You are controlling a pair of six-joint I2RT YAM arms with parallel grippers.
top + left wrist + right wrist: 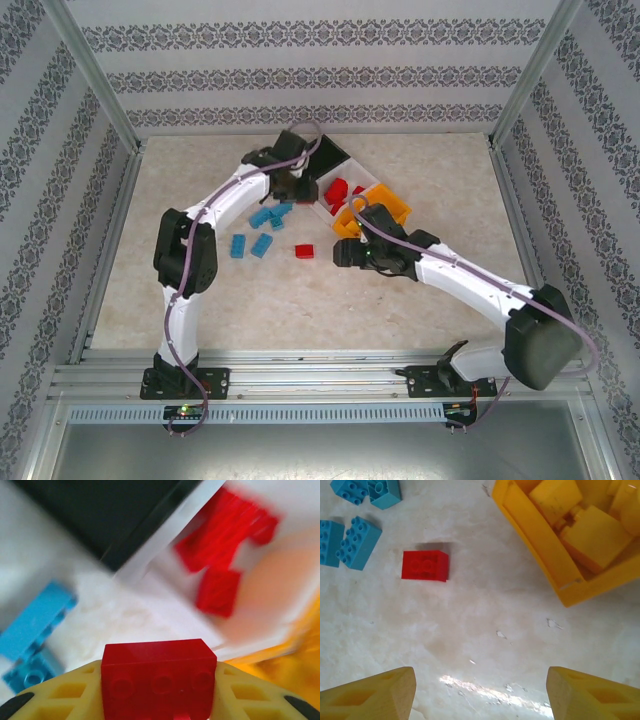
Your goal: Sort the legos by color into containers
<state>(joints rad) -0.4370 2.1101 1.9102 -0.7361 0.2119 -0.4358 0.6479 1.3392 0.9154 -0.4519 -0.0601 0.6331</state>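
- The left claw (159, 702) is partly closed. It squeezes 1 red brick (159, 675) between its 2 yellow fingers (60, 697).
- That brick is up off the table (200, 290), just in front of the white bin (165, 535).
- The white bin has more red bricks (225, 535) inside it. They look blurry from the left wrist.
- The black bin (115, 515) is stuck to one side of the white bin.
- The yellow bin (540, 545) is on the other side of the white bin. It has yellow bricks (592, 537) piled in it.
- The right claw (480, 700) is wide open and holds nothing. It hangs over a bare bit of table, near the yellow bin.
- A second red brick (425, 565) lies flat on the table with its bumps up. It is ahead of the right claw and not touching it.
- Some blue bricks (268, 216) lie loose on the table, left of that second red brick and in front of the bins.
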